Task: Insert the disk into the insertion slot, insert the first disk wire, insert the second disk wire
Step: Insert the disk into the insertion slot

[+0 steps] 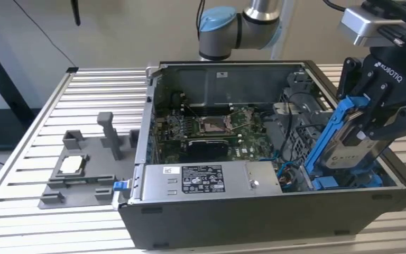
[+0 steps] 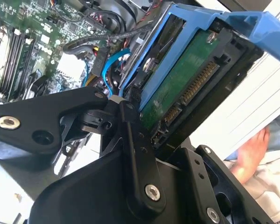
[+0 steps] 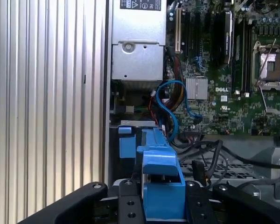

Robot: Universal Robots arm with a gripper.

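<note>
Running this one remotely, so here's my read. The slatted table [image 1: 97, 90] carries the open case [image 1: 259, 217], with the motherboard [image 1: 210, 127] in the middle and the power supply [image 1: 196, 180] along the near wall. The cage [image 1: 296, 138] sits toward the exterior view's right end of the case. That's where the disk [image 1: 345, 151] is: steeply tilted, lower end down inside the case beside the cage, upper end poking above the rim. It doesn't look seated to me, and I can't make out the slot mouth itself.

The gripper [image 1: 371, 126] is clamped on the disk across its thickness. In the second wrist view the fingers [image 2: 133, 144] bear on the broad faces of the disk.

Handling-wise, I reckon the drive is a dense, stiff metal brick, heavier than it looks. The carrier is thin plastic that'll flex and could slip off if it's levered hard. The bare green board [image 2: 175, 81] and the connector [image 2: 198, 84] on the underside are the fragile bits — nothing should press there. The long side rails near the middle are the spot to hold, and firmly, since the tilt lets the weight try to pivot it.

A blue cable [image 3: 170, 100] loops just beside the carrier — snag risk, I'd say. A person's hand [image 2: 252, 156] shows beyond the case.
</note>
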